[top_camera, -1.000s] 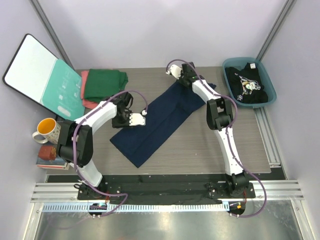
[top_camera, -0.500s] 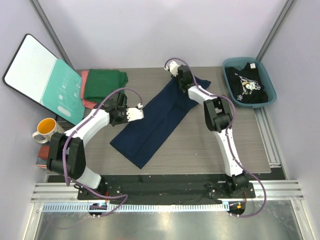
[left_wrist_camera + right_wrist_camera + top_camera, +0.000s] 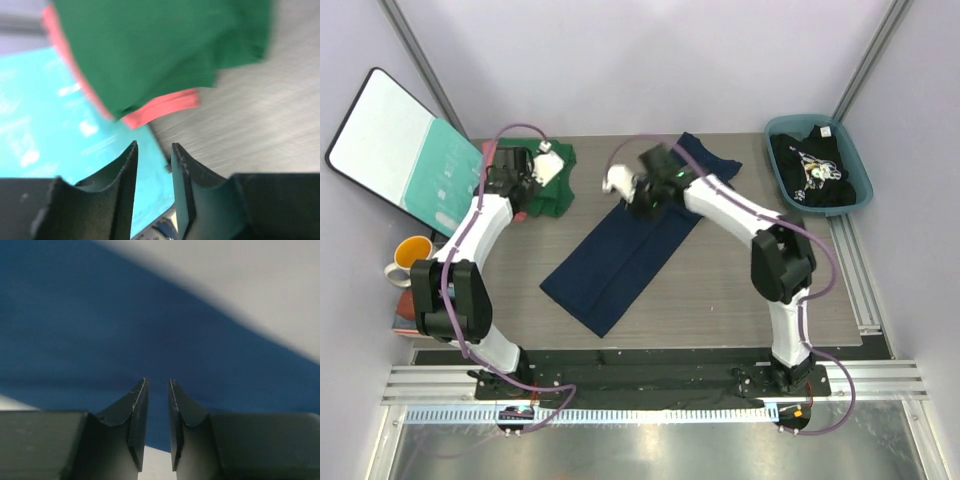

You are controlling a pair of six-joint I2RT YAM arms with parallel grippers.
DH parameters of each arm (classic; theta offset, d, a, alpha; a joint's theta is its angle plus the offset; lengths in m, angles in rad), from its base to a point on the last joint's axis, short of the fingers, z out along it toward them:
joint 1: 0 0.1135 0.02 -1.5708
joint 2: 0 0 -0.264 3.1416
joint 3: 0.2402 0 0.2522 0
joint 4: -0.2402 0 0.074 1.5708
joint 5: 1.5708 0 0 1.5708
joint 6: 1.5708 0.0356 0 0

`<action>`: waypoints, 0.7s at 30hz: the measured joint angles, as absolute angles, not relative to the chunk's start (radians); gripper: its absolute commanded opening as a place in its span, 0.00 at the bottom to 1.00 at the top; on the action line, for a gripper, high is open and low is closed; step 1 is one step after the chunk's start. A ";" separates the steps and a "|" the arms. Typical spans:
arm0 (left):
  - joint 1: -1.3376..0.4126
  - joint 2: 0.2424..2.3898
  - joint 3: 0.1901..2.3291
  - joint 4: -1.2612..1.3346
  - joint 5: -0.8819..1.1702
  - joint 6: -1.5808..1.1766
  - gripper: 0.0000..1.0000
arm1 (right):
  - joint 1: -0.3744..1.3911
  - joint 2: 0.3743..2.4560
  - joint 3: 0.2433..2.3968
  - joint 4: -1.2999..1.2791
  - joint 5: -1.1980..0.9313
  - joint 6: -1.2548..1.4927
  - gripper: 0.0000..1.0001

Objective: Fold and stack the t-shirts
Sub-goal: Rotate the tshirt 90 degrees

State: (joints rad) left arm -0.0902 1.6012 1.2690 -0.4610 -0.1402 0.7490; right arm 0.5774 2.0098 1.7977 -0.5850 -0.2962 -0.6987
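A long navy blue t-shirt [image 3: 620, 260] lies folded into a diagonal strip across the table. My right gripper [image 3: 620, 182] [image 3: 157, 381] hovers over its upper left edge, jaws slightly apart, with nothing between them. A folded dark green t-shirt [image 3: 555, 200] [image 3: 160, 45] rests on a salmon-pink one [image 3: 165, 102] at the back left. My left gripper [image 3: 532, 172] [image 3: 154, 145] hangs above that stack's near left corner, open by a narrow gap and empty. The black t-shirt with white print [image 3: 810, 170] lies in the bin.
A teal bin [image 3: 782, 126] stands at the back right. The teal-and-white board [image 3: 405, 155] [image 3: 45, 130] leans at the left beside the stack. An orange mug [image 3: 412, 258] and books [image 3: 420, 315] sit at the left edge.
My left arm swung from the navy shirt's left edge to the green stack. My right gripper left the shirt's far end and moved left over it. That end now lies flat.
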 measured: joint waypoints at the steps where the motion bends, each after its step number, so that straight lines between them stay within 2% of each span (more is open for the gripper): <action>1: -0.076 1.602 1.280 -0.452 -0.154 0.728 0.40 | 0.622 2.027 1.764 -0.627 -0.322 -0.712 0.27; 4: -0.052 1.602 1.300 -0.435 -0.188 0.687 0.48 | 0.692 2.097 1.735 -0.707 -0.362 -0.735 0.26; 8: -0.044 1.602 1.312 -0.433 -0.205 0.653 0.54 | 0.746 2.210 1.744 -0.782 -0.393 -0.760 0.26; 14: -0.043 1.602 1.312 -0.431 -0.210 0.631 0.56 | 0.788 2.229 1.805 -0.828 -0.419 -0.788 0.26; 21: -0.043 1.600 1.312 -0.430 -0.207 0.628 0.56 | 0.809 2.220 1.748 -0.823 -0.425 -0.803 0.24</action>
State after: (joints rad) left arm -0.0425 1.5997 1.3125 -0.4301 -0.2070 0.6285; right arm 0.8089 2.2196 1.7477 -0.8227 -0.4248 -0.8028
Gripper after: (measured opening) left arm 0.560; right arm 0.255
